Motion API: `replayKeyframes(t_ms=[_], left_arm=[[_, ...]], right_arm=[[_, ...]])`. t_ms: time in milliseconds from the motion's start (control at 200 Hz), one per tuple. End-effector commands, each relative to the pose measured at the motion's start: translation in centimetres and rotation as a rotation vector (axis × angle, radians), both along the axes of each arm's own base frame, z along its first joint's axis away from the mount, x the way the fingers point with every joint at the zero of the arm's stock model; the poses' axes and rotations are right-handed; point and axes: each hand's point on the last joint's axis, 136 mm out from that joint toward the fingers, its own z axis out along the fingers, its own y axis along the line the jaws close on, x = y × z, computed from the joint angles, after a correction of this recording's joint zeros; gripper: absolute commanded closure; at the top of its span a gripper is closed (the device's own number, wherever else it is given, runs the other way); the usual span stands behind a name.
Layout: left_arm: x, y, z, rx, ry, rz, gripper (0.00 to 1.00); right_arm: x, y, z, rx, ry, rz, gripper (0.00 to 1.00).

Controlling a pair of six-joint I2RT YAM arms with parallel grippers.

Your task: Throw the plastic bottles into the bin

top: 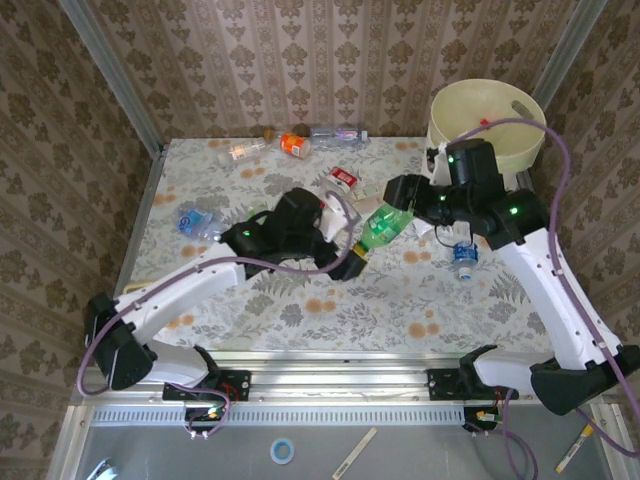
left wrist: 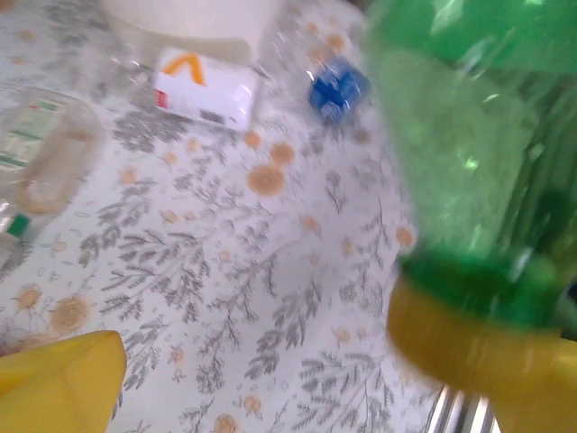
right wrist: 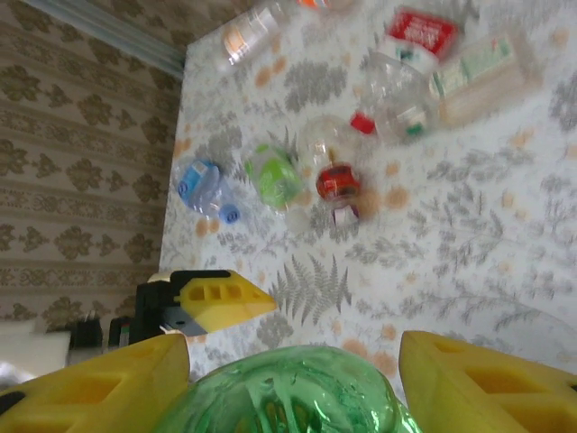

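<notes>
Nearest you: your left end effector (top: 352, 262) sits over mid-surface with its jaws spread wide. Its own camera shows one yellow finger (left wrist: 59, 379) low on the left and bare floral surface (left wrist: 270, 271) in the gap. The neck end of the green bottle (top: 383, 228) lies at its right side. That view is too blurred to tell whether they touch.

Just beyond it: your right end effector (top: 398, 200) is clamped on the fat end of the green bottle (right wrist: 288, 397), with a yellow finger (right wrist: 99, 388) on each side. The bottle is tilted and spans the gap between the two end effectors.

To the right of the left end effector, under your right arm, lies a small blue-labelled bottle (top: 463, 255). It rests on the surface, near but apart.

Well to the left of the left end effector is a crushed blue bottle (top: 197, 222). The right wrist view shows a green-labelled clear bottle (right wrist: 273, 176) and a red-labelled one (right wrist: 338, 180) side by side.

Under the right end effector is a white carton (left wrist: 203, 86), and to the left of that end effector is a red-labelled bottle (top: 343, 178).

Farther out, left of the right end effector along the far edge, there is an orange-labelled clear bottle (top: 243, 151). An orange bottle (top: 295, 145) and a long clear bottle (top: 338, 134) lie in the same row.

Farthest: the bin (top: 487, 125) stands upright in the far right corner, right behind your right end effector's wrist.
</notes>
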Motion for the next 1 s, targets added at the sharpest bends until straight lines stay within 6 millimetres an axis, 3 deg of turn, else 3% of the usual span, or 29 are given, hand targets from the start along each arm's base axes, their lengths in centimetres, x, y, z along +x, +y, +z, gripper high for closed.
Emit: replayKeyframes(t_ms=[0, 95, 250, 440, 580, 690, 820, 910, 965, 980, 995], left_arm=[[1.8, 1.4, 4.5, -0.240, 0.041, 0.087, 0.00], [2.9, 3.5, 5.6, -0.329, 0.065, 0.148, 0.00], [3.8, 6.0, 5.8, -0.368, 0.065, 0.223, 0.00], [4.4, 8.5, 5.7, -0.385, 0.053, 0.307, 0.00], [4.8, 10.1, 5.1, -0.375, 0.056, 0.366, 0.00], [5.1, 11.2, 4.6, -0.369, 0.059, 0.415, 0.00], [5.5, 12.1, 4.1, -0.364, 0.073, 0.455, 0.00], [5.6, 12.4, 3.7, -0.356, 0.082, 0.470, 0.00], [5.7, 12.6, 3.4, -0.349, 0.087, 0.481, 0.00], [5.7, 12.6, 3.3, -0.346, 0.091, 0.483, 0.00], [5.8, 12.6, 3.1, -0.342, 0.096, 0.486, 0.00]], right_arm=[[0.3, -2.5, 3.5, -0.145, -0.132, -0.049, 0.91], [0.9, -4.3, 8.0, -0.225, -0.289, -0.105, 0.94], [1.0, -7.1, 16.3, -0.327, -0.598, -0.214, 0.97], [-0.8, -10.0, 26.0, -0.442, -0.998, -0.363, 1.00], [-2.5, -11.2, 30.9, -0.510, -1.204, -0.450, 1.00], [-2.8, -11.7, 32.8, -0.562, -1.275, -0.492, 1.00], [-1.4, -11.8, 32.9, -0.621, -1.264, -0.504, 1.00], [1.1, -12.8, 31.8, -0.668, -1.183, -0.539, 1.00], [3.5, -14.3, 30.3, -0.692, -1.094, -0.565, 1.00], [3.4, -15.0, 30.5, -0.682, -1.082, -0.588, 1.00], [5.5, -15.2, 28.9, -0.695, -1.020, -0.578, 1.00]])
